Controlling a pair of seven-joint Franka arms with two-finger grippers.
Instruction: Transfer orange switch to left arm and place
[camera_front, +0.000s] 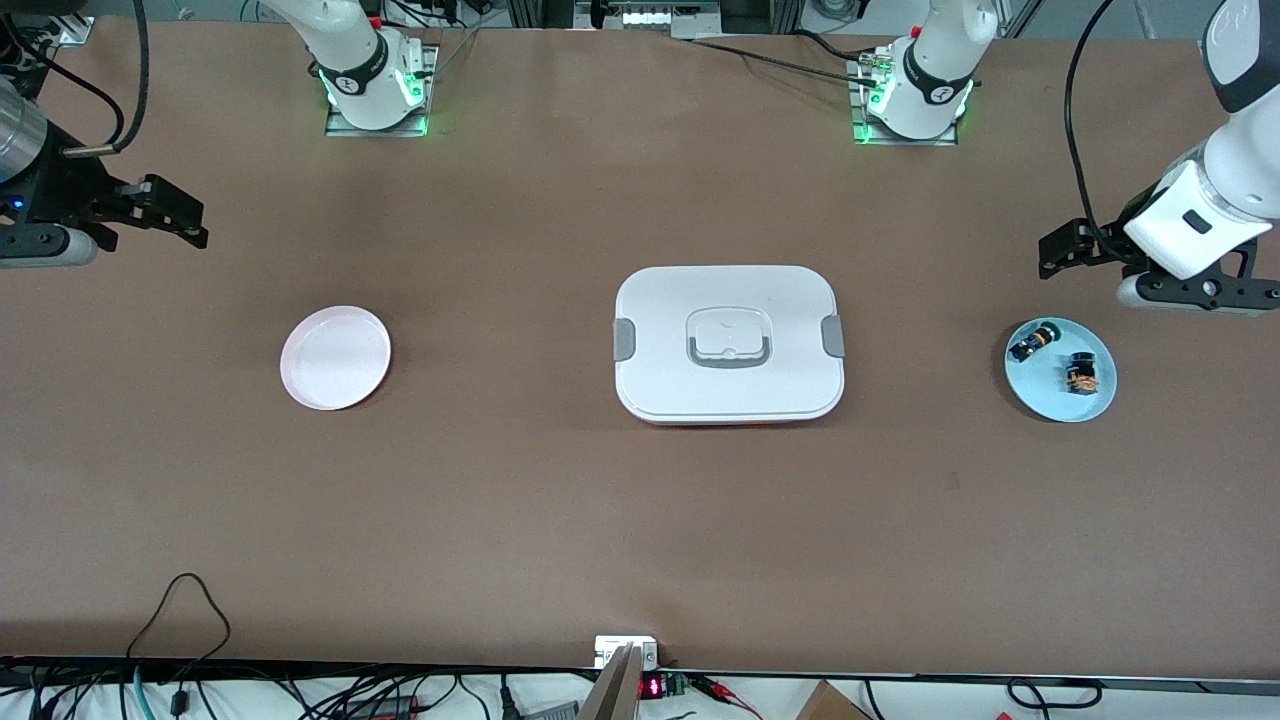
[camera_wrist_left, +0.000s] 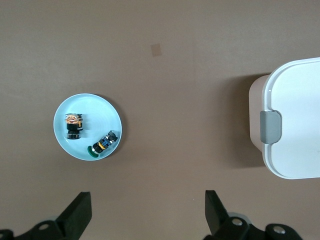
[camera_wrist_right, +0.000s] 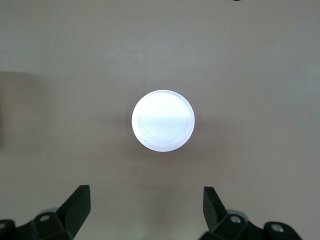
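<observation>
Orange switch (camera_front: 1081, 374) black-bodied with brass terminals, on blue plate (camera_front: 1045, 395), left end effector (camera_wrist_left: 147, 212) and right end effector (camera_wrist_right: 146, 210) fingers apart.

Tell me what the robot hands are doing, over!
Left gripper open, up near the blue plate. Right gripper open, waiting near the white plate. Orange switch on blue plate. Box sits mid-table between plates.

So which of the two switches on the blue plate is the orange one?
The orange switch is the one with the coppery-orange top, nearer the front camera on the blue plate. The other switch has a blue-black body and green tip.
</observation>
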